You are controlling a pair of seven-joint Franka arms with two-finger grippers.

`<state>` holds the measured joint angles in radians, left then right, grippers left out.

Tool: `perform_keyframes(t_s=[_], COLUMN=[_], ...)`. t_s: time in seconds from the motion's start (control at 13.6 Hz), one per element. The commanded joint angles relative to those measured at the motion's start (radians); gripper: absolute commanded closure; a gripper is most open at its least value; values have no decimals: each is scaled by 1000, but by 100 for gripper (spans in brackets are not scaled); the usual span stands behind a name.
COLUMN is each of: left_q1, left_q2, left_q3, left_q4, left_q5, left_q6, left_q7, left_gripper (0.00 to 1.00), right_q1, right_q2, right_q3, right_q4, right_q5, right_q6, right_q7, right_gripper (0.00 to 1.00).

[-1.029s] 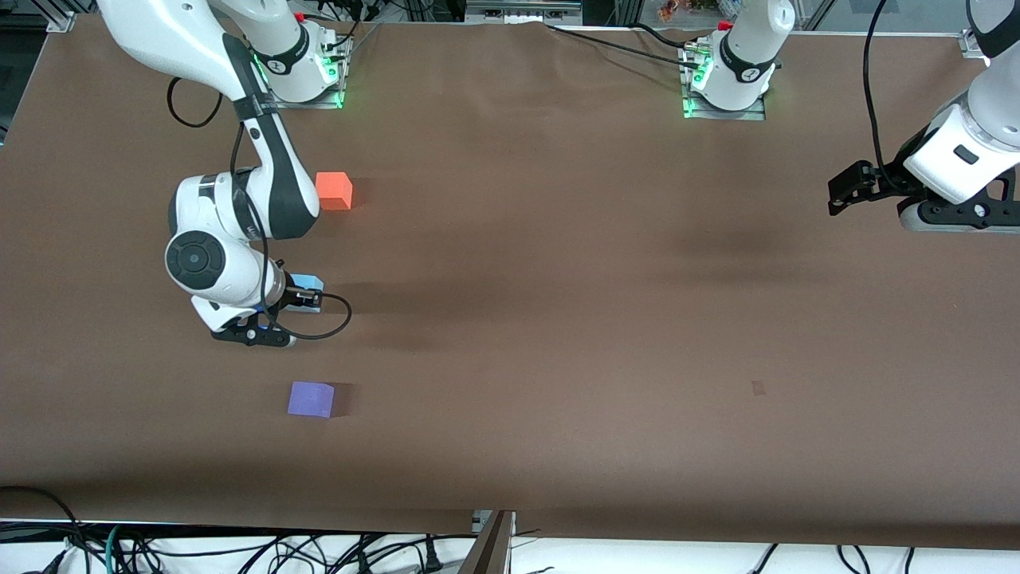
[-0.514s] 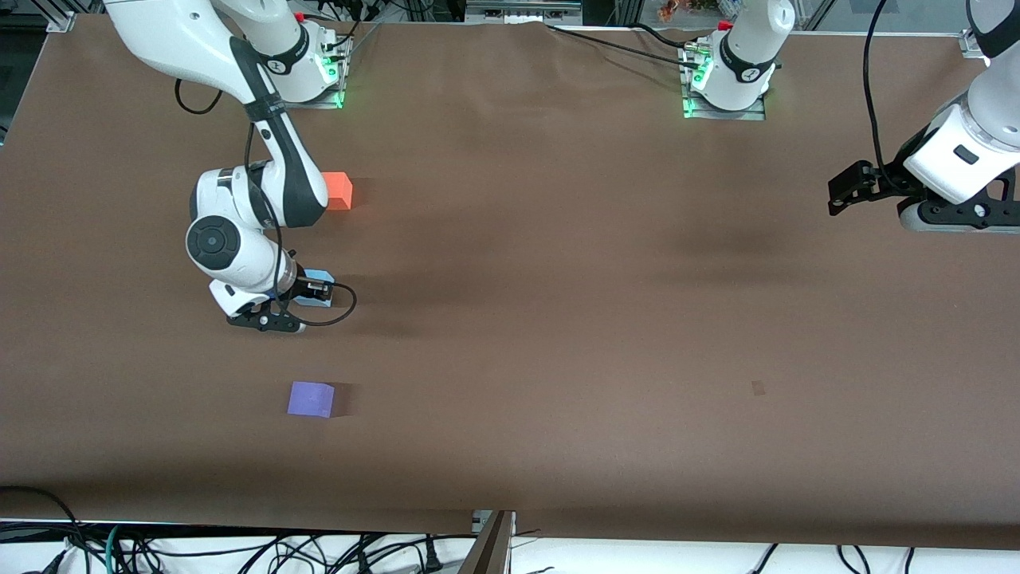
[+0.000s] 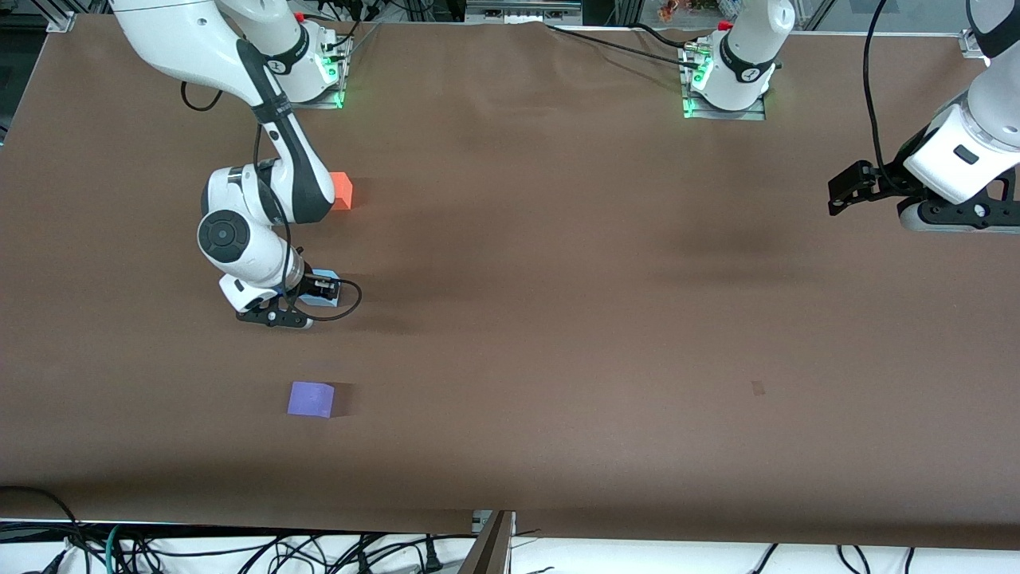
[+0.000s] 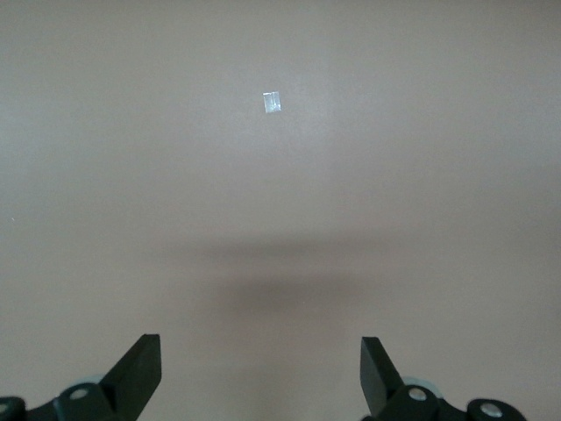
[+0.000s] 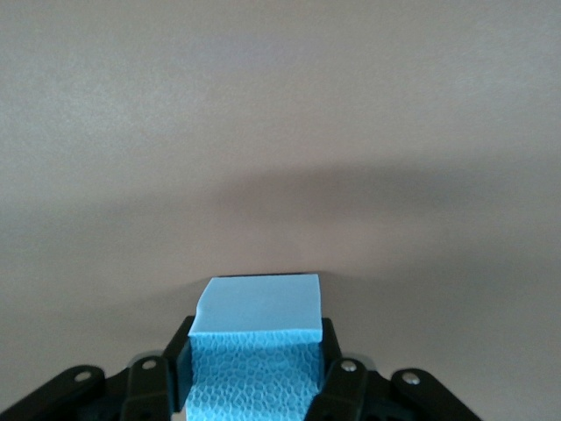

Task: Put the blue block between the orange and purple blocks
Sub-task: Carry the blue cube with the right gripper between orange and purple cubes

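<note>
The blue block (image 5: 256,351) is gripped by the right hand (image 3: 315,293) between orange (image 3: 343,190) and purple (image 3: 311,399); release is left. The left hand (image 4: 261,377) waits, wide.

You see a sky-blue block (image 5: 257,342) with a pebbled face, an orange block (image 3: 343,190), a violet block (image 3: 311,399) and a brown table (image 3: 558,279).
</note>
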<state>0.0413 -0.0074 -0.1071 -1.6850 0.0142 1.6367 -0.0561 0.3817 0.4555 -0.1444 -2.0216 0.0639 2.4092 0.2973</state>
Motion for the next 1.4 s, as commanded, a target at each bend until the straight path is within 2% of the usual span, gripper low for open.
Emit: perform_keyframes(t_s=[0.0, 0.15, 0.22, 0.37, 0.59, 0.73, 0.81, 0.96, 1.03, 1.32], left_q1=[6, 6, 6, 6, 8, 8, 8, 9, 11, 9], left_q2=[-6, -6, -6, -6, -6, -6, -6, -6, -6, -6], left_q3=[0, 0, 0, 0, 0, 0, 0, 0, 0, 0], left_q4=[2, 2, 2, 2, 2, 2, 2, 2, 2, 1], left_q5=[-10, -10, -10, -10, -10, -10, -10, -10, -10, -5], left_q6=[-3, -3, -3, -3, -3, -3, -3, -3, -3, -3], left_q7=[22, 24, 22, 24, 24, 24, 24, 24, 24, 24], left_gripper=[0, 0, 0, 0, 0, 0, 0, 0, 0, 0], right_q1=[-18, -20, -20, -24, -47, -75, -92, -121, -147, -199], right_q2=[3, 2, -6, -36, -81, -107, -122, -149, -164, -216], right_q3=[23, 23, 23, 23, 23, 23, 25, 41, 61, 65], right_q4=[-28, -19, -13, 12, 125, 182, 202, 257, 283, 288], right_q5=[13, 14, 13, 10, -6, -9, -31, -134, -136, -134], right_q6=[50, 45, 41, 7, -183, -261, -290, -384, -433, -456], right_q7=[3, 6, 2, -20, -52, -105, -118, -129, -127, -119], right_gripper=[67, 9, 1, 1, 1, 1, 1, 1, 1, 1])
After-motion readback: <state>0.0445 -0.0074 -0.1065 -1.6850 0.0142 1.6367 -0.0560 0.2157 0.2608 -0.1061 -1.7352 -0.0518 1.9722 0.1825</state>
